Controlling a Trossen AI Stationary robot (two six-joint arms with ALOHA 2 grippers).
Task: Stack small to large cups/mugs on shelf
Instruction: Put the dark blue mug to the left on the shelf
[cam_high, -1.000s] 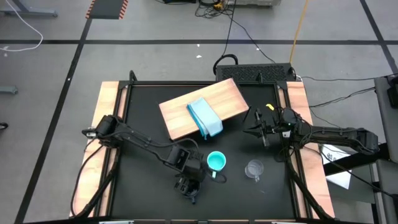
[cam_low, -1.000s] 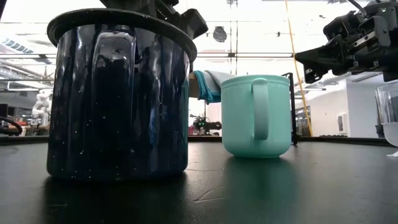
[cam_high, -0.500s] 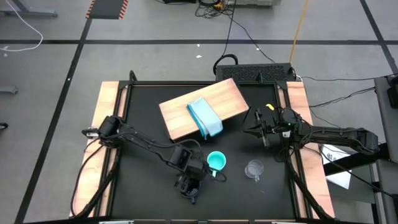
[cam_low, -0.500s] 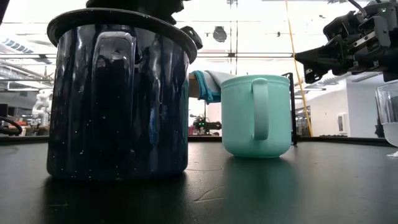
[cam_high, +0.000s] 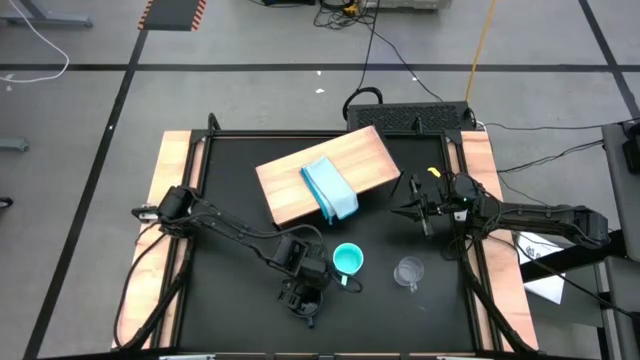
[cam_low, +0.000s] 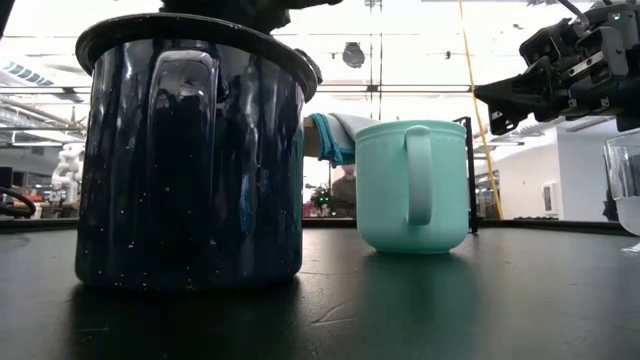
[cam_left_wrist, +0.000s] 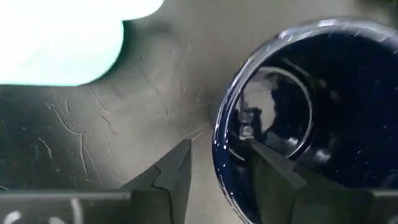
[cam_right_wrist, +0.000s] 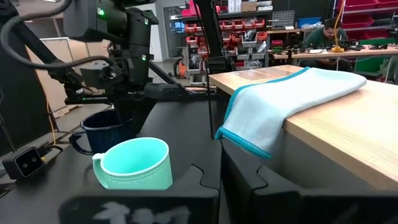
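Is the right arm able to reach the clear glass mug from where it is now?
Probably yes. The right gripper, shut, hangs above the table, and the clear glass mug stands close in front of it with nothing between; the turquoise cup is off to the side.

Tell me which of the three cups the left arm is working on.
The dark navy mug: the left gripper has one of its fingers inside the rim. The turquoise cup and glass mug stand untouched.

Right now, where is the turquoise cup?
In the high view, the turquoise cup stands on the black table, between the navy mug under the left tool and the glass mug.
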